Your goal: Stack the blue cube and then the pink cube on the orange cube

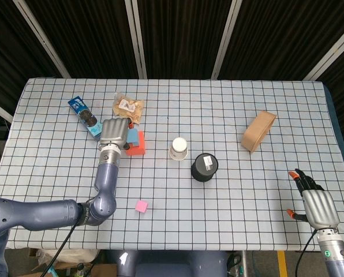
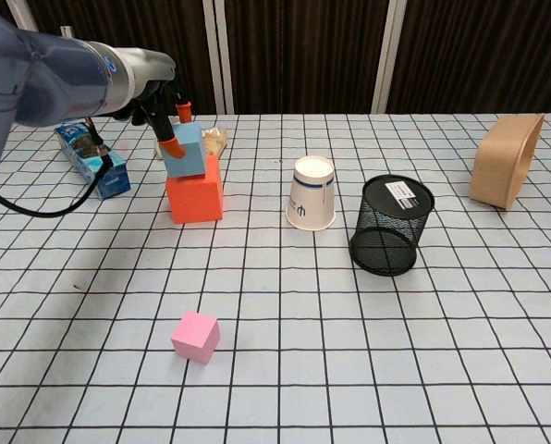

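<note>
From the head view we see our left hand (image 1: 115,134) lying over the stack, its back turned up to the camera, with the blue cube (image 1: 133,138) peeking out at its right edge and the orange cube (image 1: 138,145) showing just beneath and beyond that. The pink cube (image 1: 141,206) sits alone on the checked table (image 1: 230,115), well nearer to us than the orange cube and apart from it. Our right hand (image 1: 317,205) hangs at the near right corner, far from the orange cube, fingers apart and holding nothing. From the chest view, our left hand (image 2: 155,102) reaches in from the left above the orange cube (image 2: 194,195), and its orange-tipped fingers (image 2: 169,146) pinch the blue cube (image 2: 187,152) on two opposite sides. The blue cube sits tilted on the orange cube's top, toward its left edge, and we cannot tell whether it lies flat or rests on one edge. We judge these cubes light and rigid, with flat smooth faces that may slide under a careless pinch, so the sensible hold is on two opposite side faces, leaving top and bottom free. The pink cube (image 2: 196,337), lying nearer to us than the orange cube, looks smaller and should take the same grip from above. The paper cup (image 2: 312,192) and the mesh pot (image 2: 391,225) stand to the right of the orange cube, clear of the work.
</note>
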You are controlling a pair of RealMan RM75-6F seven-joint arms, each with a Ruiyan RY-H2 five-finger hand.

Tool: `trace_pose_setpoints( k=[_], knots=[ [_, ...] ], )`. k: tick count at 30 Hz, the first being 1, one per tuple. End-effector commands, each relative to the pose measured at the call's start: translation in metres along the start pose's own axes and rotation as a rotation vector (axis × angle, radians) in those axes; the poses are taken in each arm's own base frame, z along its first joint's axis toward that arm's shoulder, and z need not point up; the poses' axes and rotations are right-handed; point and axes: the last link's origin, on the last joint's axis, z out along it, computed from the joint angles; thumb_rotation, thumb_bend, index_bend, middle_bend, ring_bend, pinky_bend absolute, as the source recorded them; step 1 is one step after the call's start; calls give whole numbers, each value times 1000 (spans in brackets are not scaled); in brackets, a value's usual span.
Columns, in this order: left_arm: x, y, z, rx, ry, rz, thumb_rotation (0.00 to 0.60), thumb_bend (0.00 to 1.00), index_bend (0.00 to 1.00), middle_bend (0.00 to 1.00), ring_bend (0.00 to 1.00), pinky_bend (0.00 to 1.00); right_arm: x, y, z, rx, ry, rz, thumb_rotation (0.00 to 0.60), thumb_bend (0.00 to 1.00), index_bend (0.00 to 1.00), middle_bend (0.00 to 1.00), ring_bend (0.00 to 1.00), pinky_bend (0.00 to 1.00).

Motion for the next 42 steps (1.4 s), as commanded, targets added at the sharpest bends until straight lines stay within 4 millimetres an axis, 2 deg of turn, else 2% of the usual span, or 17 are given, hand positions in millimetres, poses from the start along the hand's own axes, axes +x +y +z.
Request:
trace_pose_setpoints(
  k=[1, 15, 33, 38, 42],
  knots=[
    [0, -1, 1, 6, 4, 3, 600, 280, 383, 904, 795, 844, 0, 0, 0, 0, -1, 0, 600, 103, 124, 96, 171, 369],
    [0, -1, 3, 5, 4, 6, 600, 281, 381, 904, 795, 844, -1, -1, 1, -1, -4, -5, 600, 104, 124, 96, 170, 369],
    [-3, 0, 3, 0, -4, 16, 600, 280, 316, 904, 795, 844, -2, -1, 1, -4, -10, -10, 600, 103, 124, 96, 170, 369],
    [6, -2, -2, -2, 16, 8, 600, 281, 288, 904, 795, 844, -2, 0, 2, -4, -10, -9, 600, 103, 124, 96, 170, 369],
    [24, -8, -13, -9, 49, -3, 600, 280, 298, 904, 795, 844, -3, -2, 1, 0, -14, -9, 600, 103, 124, 96, 170, 369]
  ],
)
